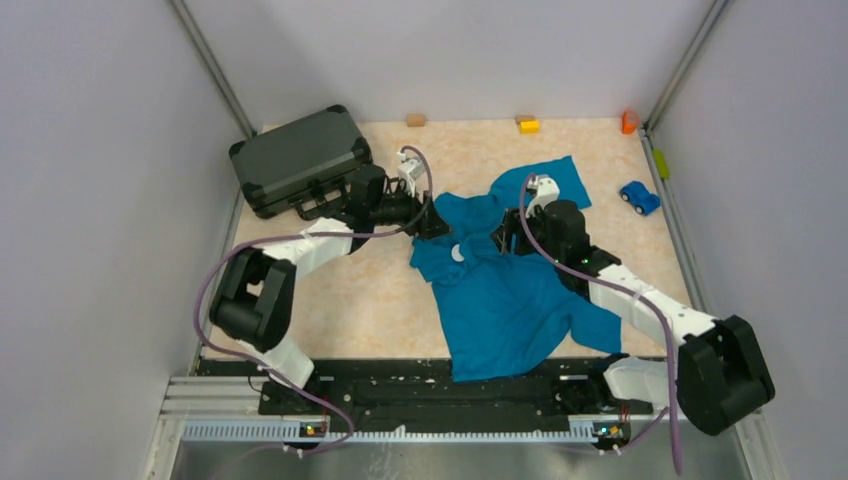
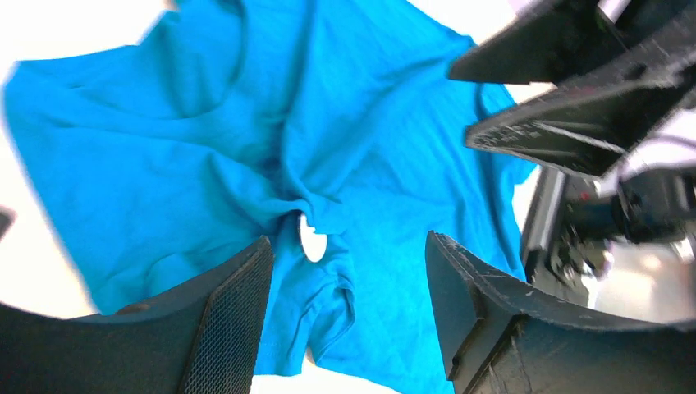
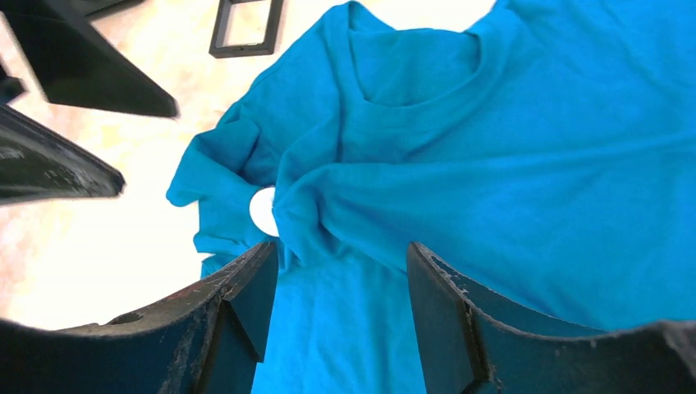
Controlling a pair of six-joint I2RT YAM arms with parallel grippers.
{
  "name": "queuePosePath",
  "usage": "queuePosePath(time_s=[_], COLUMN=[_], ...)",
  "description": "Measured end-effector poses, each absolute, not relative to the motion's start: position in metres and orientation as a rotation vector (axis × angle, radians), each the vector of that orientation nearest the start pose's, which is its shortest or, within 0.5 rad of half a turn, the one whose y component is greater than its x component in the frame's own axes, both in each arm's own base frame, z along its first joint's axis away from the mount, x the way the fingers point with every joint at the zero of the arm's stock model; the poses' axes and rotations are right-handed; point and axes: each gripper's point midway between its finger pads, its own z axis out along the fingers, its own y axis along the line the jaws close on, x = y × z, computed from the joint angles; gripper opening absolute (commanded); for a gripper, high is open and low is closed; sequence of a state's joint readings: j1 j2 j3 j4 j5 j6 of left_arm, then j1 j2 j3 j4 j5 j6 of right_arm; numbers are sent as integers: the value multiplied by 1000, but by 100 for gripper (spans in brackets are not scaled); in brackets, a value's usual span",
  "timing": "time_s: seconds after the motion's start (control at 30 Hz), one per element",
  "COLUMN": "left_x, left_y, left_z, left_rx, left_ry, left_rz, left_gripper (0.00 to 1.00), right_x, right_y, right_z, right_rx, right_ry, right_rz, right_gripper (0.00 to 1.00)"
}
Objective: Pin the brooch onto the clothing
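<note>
**One T-shirt, one brooch, both my tools apart**

From above, I count one teal T-shirt (image 1: 500,300), rumpled on the table (image 1: 360,290). On it near the collar lies one brooch (image 1: 457,253), a tiny pale round disc. My left tool (image 1: 437,222) and right tool (image 1: 503,240) sit either side of it. Around them are one dark grey case (image 1: 300,160), one blue toy car (image 1: 639,197) and five small coloured pieces (image 1: 528,124) at the table's edges.

From my left wrist, the fingers stand apart, clamping nothing. The brooch (image 2: 313,244) shows between them, its top tucked under a fabric fold.

From my right wrist, the fingers are again apart and empty. The brooch (image 3: 263,211) is half hidden by bunched cloth. One black frame (image 3: 246,25) lies beyond.
</note>
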State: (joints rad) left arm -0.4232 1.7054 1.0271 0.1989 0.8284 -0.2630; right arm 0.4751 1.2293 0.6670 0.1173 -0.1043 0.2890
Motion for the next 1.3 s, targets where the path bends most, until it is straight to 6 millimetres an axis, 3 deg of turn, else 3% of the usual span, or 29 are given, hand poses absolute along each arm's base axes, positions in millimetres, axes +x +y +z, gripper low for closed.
queuePosePath(time_s=[0.1,0.17,0.43,0.67,0.73,0.77,0.87,0.9,1.13,1.3], left_x=[343,343,305,309,311,311,313,315,338,358], left_y=[-286,-273,-236,-235,-236,-236,-237,-238,-242,-228], left_z=[161,158,82,70,60,56,45,44,53,62], left_rx=[586,477,155,69,52,42,35,26,59,50], left_ry=[2013,2052,2333,2361,2381,2393,2408,2411,2357,2331], left_rz=[-1131,-1057,-946,-928,-921,-918,-917,-920,-885,-774], left_gripper=[72,72,73,71,63,54,12,3,0,0], right_x=[314,305,269,267,267,268,268,267,272,272], right_y=[187,180,160,154,150,148,141,138,107,75], right_z=[148,146,93,84,82,81,78,77,68,51], right_rx=[-226,-202,-129,-55,-29,-17,24,34,178,314], right_ry=[2045,2061,2227,2259,2267,2270,2275,2275,2284,2326], right_rz=[545,535,500,505,486,473,447,439,333,192], right_gripper=[63,63,68,70,70,71,71,71,75,80])
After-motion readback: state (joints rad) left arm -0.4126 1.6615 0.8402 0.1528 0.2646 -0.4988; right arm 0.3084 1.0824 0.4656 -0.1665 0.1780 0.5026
